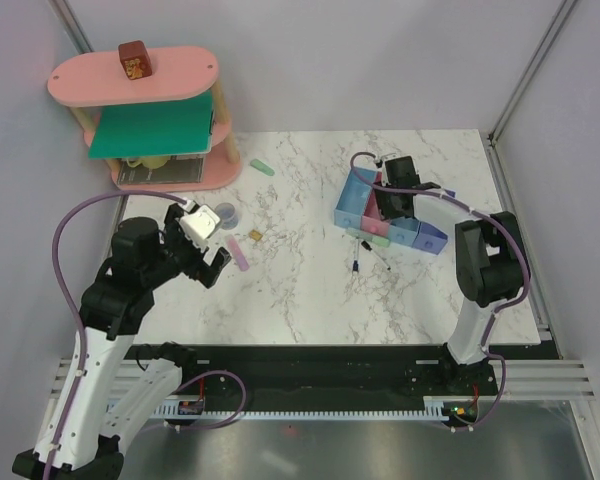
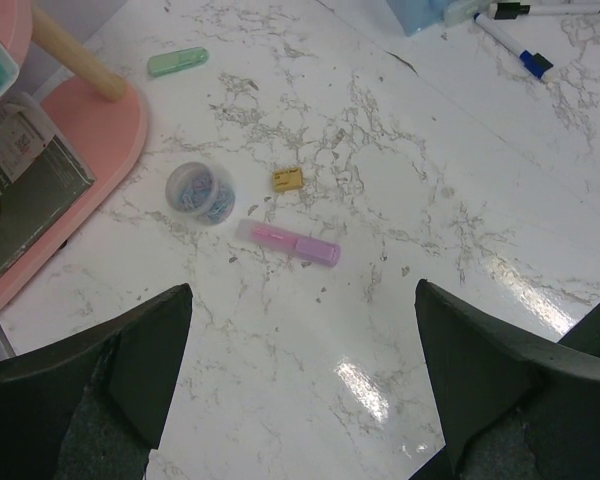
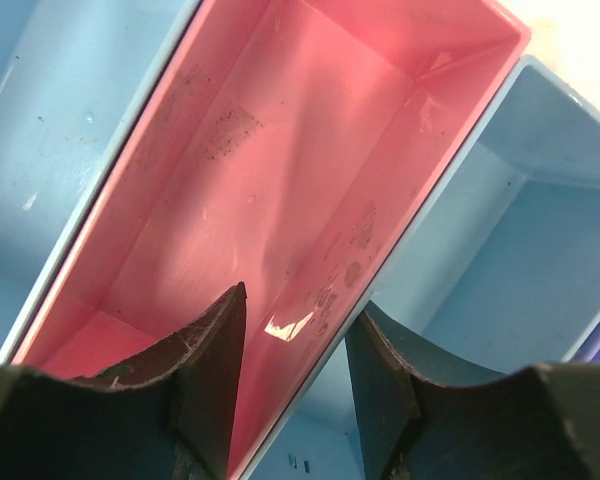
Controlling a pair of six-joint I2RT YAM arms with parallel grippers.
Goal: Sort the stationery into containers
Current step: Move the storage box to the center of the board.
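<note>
Left wrist view: we see the left end effector (image 2: 302,290) spread wide and empty above the bench (image 2: 450,210), with the lilac-pink bar (image 2: 288,243) lying just ahead. Right wrist view: the right end effector (image 3: 302,296) is half open, gripping nothing, over the wall between the pink bin (image 3: 280,150) and the light blue bin (image 3: 540,250).

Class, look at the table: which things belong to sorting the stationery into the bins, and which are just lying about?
Part of the job: two pens, green bars, pink bar, round tub, tan piece, row of bins.
Lying about: pink shelf, brown block on top.
</note>
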